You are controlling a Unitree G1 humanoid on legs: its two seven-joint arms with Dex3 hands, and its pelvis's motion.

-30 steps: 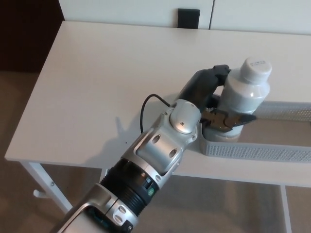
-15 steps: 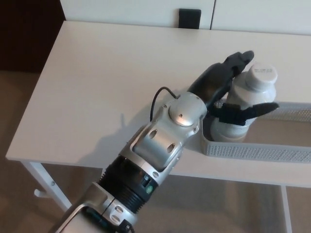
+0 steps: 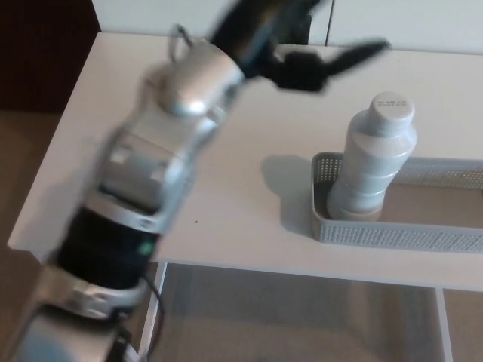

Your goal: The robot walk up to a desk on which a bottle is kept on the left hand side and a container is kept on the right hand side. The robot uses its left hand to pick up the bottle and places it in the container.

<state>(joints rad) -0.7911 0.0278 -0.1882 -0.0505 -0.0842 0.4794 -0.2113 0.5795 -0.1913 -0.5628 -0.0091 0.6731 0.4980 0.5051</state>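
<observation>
Room: tan floor [image 3: 30, 166] shows to the left of and below the furniture; a pale wall [image 3: 400, 23] runs along the far side, with one small dark rectangular patch [image 3: 302, 34] on it, mostly hidden behind the robot's hand. Far left corner of the room is dark.

Surface: one white desk [image 3: 249, 136] with a smooth top, filling most of the view. One white leg [image 3: 155, 309] visible under the near edge, left of centre.

Robot: one arm in view, the left arm [image 3: 143, 188], silver shell with black joints, rising from the near left corner and reaching toward the far side of the desk. It is motion-blurred. The left hand [image 3: 290, 53] hangs above the far part of the desk, fingers spread apart, holding nothing; one dark finger [image 3: 358, 54] points to the right. Right hand not in view.

Counted on the desk: one container, one bottle.

Container [image 3: 392, 235]: grey mesh tray at the near right, running off the right edge of the picture.

Bottle [image 3: 373, 162]: white, capped, upright in the left end of the container, its base probably on the tray floor, though the mesh wall hides the contact. Well apart from the left hand.
</observation>
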